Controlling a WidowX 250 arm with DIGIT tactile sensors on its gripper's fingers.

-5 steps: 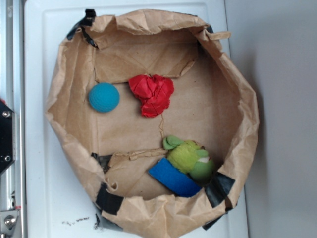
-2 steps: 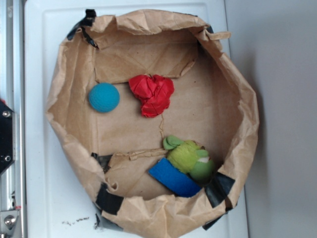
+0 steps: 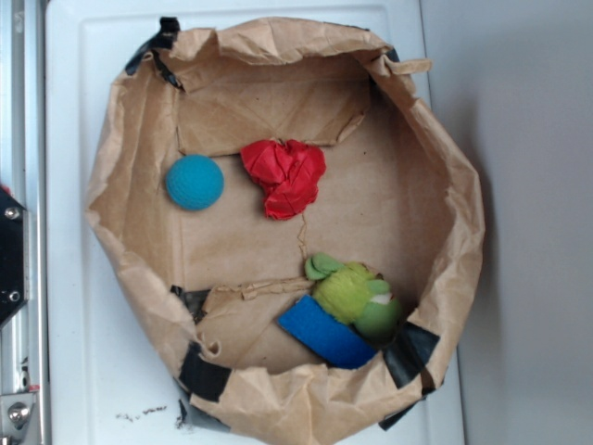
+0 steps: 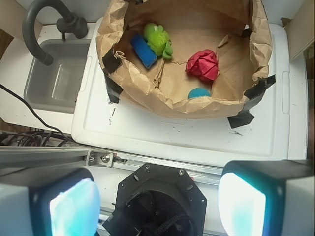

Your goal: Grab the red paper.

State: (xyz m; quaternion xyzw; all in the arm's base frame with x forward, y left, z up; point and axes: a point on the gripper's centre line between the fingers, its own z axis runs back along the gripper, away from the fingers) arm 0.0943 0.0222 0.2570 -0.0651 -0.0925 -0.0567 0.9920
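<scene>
You have not started the grab yet, as far as these pictures show. In the wrist view your hand [image 4: 157, 204] sits high and well back from the paper bag [image 3: 120, 139], over the robot's own base and off the near edge of the white worktop [image 3: 83, 371]. Its two pads stand wide apart with nothing between them. Everything is still ahead of you: the reach over the bag wall, the descent, the close and the lift.

The red paper [image 3: 284, 176] lies on the bag's floor, near the middle and a little toward the far wall as the overhead view frames it. It touches nothing else. The teal ball [image 3: 195, 182] sits beside it with a clear gap, closer to the bag's left wall. The green plush toy [image 3: 355, 297] and the flat blue piece [image 3: 326, 332] lie together by the opposite wall, well apart from the red paper.

The red paper is a crumpled wad, roughly heart-shaped, with sharp creases and flat facets, so I judge it light and easy to squash. The ball looks round and knitted or fuzzy. The bag is stiff brown paper, rolled down into a wrinkled rim and patched with black tape [image 3: 204, 375]; that raised rim is what your hand must clear.
</scene>
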